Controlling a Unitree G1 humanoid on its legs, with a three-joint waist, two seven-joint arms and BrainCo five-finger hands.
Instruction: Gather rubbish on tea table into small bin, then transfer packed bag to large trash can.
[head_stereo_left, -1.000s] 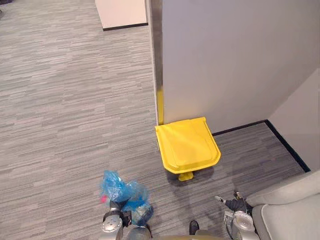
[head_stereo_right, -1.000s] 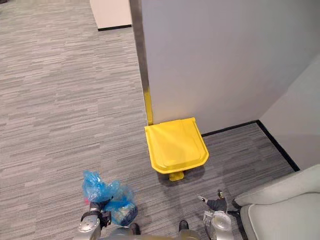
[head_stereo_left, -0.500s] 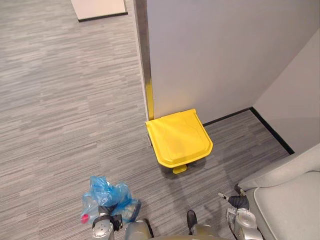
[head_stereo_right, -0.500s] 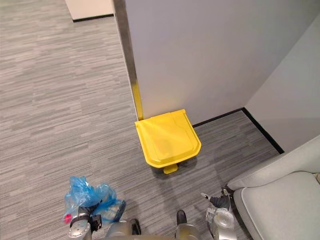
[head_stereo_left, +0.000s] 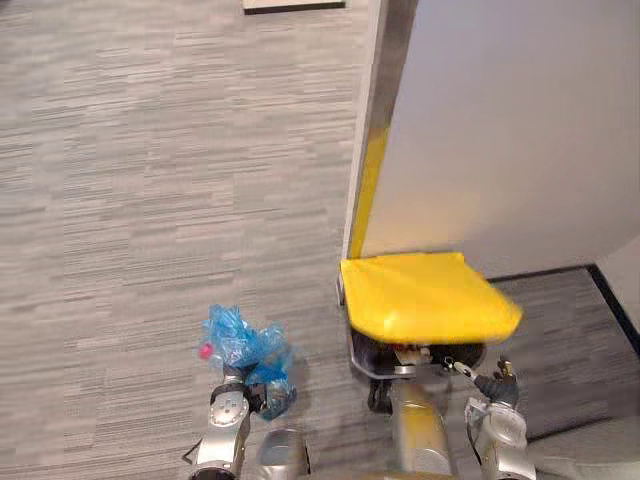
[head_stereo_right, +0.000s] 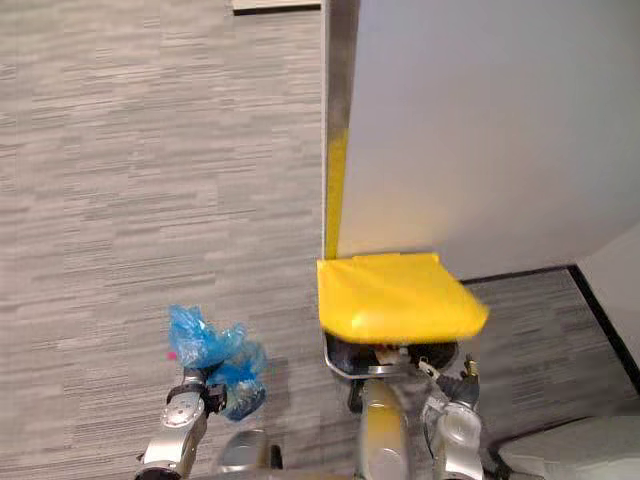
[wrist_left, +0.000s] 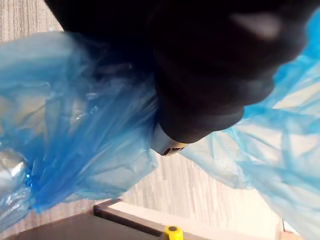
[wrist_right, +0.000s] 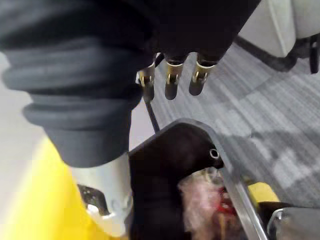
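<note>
Approach to the can, seen from the head cameras. My left hand (head_stereo_left: 245, 392) is clamped on the blue bag (head_stereo_left: 240, 343), which bunches up above and beside it, near left in the scene and clear of the floor (head_stereo_left: 150, 200); a pink item (head_stereo_left: 205, 350) shows through the film. The can (wrist_right: 227, 175) stands to the right against the wall (head_stereo_left: 500, 130), its yellow lid (head_stereo_left: 425, 297) lifted and overhanging the mouth, with rubbish (wrist_right: 200, 192) already inside. I cannot see what props the lid. My right hand (head_stereo_left: 495, 382) hangs just beside the can's near rim, fingers loose and holding nothing. The bag is apart from the mouth, so the transfer is not yet made, and I judge the main hazards as follows. First, the lid shades most of the opening, so a bag brought in high would likely strike the lid's edge and slide off onto the floor. Second, the film looks thin; dragging it over the rim could tear it and spill the load. Third, should the lid drop while the bag is halfway in, it would trap the bag, or my left hand. Fourth, the right hand sits close to the bag's likely path and could knock it aside. Fifth, an early release, left of the rim, would miss.
</note>
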